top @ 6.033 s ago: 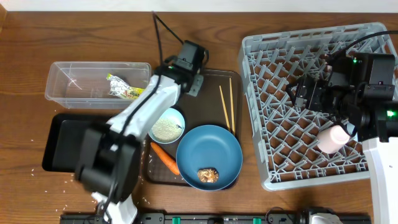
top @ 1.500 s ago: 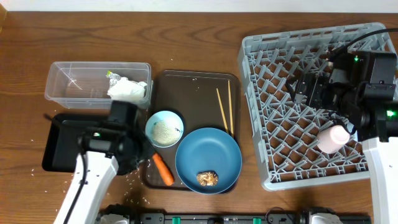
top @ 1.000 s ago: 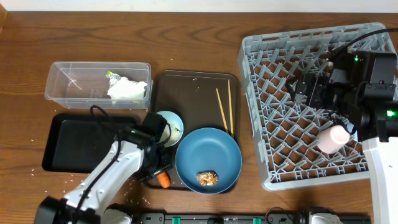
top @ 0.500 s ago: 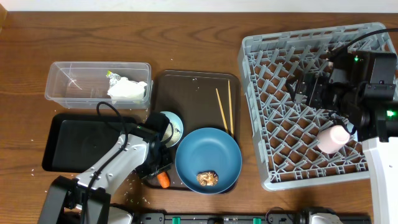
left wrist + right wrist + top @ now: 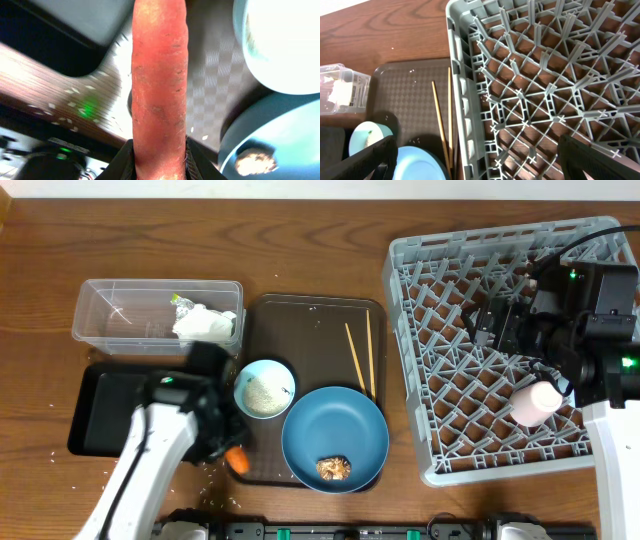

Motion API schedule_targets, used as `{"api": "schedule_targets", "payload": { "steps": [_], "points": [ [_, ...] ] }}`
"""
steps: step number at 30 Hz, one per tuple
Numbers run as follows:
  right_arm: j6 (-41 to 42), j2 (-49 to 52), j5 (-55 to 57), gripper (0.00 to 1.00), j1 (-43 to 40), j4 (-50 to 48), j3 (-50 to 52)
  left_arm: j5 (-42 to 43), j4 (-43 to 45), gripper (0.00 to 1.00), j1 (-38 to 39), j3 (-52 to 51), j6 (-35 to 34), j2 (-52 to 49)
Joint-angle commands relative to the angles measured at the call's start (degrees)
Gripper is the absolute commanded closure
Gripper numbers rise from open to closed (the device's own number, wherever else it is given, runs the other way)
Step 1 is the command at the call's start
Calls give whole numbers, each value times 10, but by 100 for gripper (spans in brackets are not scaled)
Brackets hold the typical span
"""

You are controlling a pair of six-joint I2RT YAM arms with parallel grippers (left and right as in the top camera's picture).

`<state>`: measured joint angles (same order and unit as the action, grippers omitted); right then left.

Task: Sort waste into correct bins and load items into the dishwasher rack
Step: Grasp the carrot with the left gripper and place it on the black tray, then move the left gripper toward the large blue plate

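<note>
My left gripper (image 5: 159, 162) is shut on the orange carrot (image 5: 159, 75), which sticks out ahead of the fingers. From above, the carrot (image 5: 237, 461) hangs at the front left corner of the brown serving tray, beside the black bin (image 5: 105, 410). The clear bin (image 5: 110, 310) holds crumpled wrappers (image 5: 205, 323). On the serving tray are a small bowl (image 5: 265, 388) of rice, a dark blue plate (image 5: 335, 430) with a brown lump (image 5: 333, 469), and two chopsticks (image 5: 360, 355). My right gripper (image 5: 487, 325) hovers open over the dishwasher rack (image 5: 420, 270), where a pink cup (image 5: 537, 402) lies.
The brown serving tray (image 5: 310, 320) lies between the bins and the rack. Loose rice grains (image 5: 215, 475) are scattered on the wooden table by the tray's front left corner. The rack's left wall (image 5: 462, 100) stands close to the chopsticks (image 5: 442, 125).
My left gripper closed on the carrot, lifted it off the serving tray and carried it a little left toward the black bin. The right arm has not moved.
</note>
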<state>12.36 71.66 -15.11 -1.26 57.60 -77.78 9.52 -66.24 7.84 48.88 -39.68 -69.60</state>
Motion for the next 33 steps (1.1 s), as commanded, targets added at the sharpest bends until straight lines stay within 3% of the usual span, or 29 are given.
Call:
{"api": "schedule_targets", "payload": {
  "steps": [1, 8, 15, 16, 17, 19, 28, 33],
  "points": [
    [-8, -1, 5, 5, 4, 0, -1, -65, -3, 77, -51, 11, 15, 33],
    [-8, -1, 5, 5, 4, 0, -1, -137, 83, 77, -164, -4, -27, 30],
    [-8, -1, 5, 5, 4, 1, -1, -141, 143, 75, -223, -36, -107, -24],
    [-8, -1, 5, 5, 4, 1, -1, -140, 144, 54, -227, -36, -107, -30],
    [-8, -1, 5, 5, 4, 1, -1, -139, 144, 43, -231, -36, -107, -34],
    [-8, -1, 5, 5, 4, 2, -1, -131, 142, 39, -236, -35, -105, -36],
    [-8, -1, 5, 4, 4, 2, -1, -5, 109, 35, -232, 36, 44, 0],
    [-8, -1, 2, 4, 6, -2, -1, 35, 84, 36, -172, 100, 150, 30]
  ]
}}
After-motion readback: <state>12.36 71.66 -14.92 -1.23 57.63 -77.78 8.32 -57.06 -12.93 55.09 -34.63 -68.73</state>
